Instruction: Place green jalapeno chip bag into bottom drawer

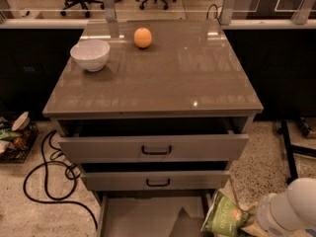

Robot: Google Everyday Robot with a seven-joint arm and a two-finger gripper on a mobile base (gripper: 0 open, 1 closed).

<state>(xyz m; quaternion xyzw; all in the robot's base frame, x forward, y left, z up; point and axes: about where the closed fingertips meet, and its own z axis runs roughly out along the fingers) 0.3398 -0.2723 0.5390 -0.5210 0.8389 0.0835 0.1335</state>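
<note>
- The green jalapeno chip bag [222, 215] is held at its right edge by the end effector [245, 220], which is closed on it at the near right of the scene.
- The bag is seen tilted over the right side of the open bottom drawer [143, 216], whose grey floor is bare.
- Two upper drawers [153, 147] are pulled partly out.
- A white bowl [91, 54] and an orange [142, 37] are set on the far left of the worktop [168, 83].
</note>
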